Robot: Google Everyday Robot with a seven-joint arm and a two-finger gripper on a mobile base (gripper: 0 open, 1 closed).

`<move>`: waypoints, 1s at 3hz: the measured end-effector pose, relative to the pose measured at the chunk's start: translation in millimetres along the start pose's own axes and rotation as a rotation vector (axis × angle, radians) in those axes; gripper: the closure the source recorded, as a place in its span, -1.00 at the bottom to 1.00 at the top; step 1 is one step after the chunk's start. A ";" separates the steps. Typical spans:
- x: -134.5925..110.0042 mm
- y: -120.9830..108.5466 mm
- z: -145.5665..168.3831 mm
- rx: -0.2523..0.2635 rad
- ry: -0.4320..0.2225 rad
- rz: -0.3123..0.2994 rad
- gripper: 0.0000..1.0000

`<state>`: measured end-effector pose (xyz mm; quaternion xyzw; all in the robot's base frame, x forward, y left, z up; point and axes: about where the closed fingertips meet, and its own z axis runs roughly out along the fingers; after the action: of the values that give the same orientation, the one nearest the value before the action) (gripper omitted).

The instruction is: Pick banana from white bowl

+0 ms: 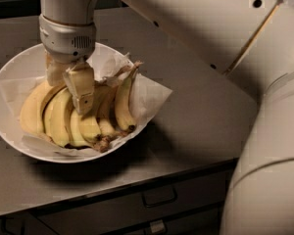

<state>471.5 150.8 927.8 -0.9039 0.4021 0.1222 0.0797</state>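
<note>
We see the bowl [5,77] on the counter [201,111]. The banana [58,117] lies toward the bowl's 9 o'clock, in the bunch. The gripper [68,96] is down at the banana's 12 o'clock end; we cannot tell its grip.

A matte grey table [201,106] fills most of the view, with a dark strip behind its far edge. Below its front edge run dark grey drawer fronts [108,212]. One carries a curved metal handle [159,198], and a second handle [157,226] shows lower down. A sheet of crumpled white paper [149,94] juts out rightward over the table. Several short yellow bananas with brown tips [122,106] lie just right of the gripper [76,99], which sits low among the fruit.
</note>
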 end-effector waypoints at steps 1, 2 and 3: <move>-0.7 -0.9 2.9 -0.005 -0.001 -0.002 -0.36; -2.1 -2.3 9.1 -0.017 -0.006 -0.009 -0.36; -3.0 -2.6 8.8 -0.025 -0.006 -0.010 -0.34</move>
<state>470.1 156.8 920.3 -0.9063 0.3959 0.1297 0.0705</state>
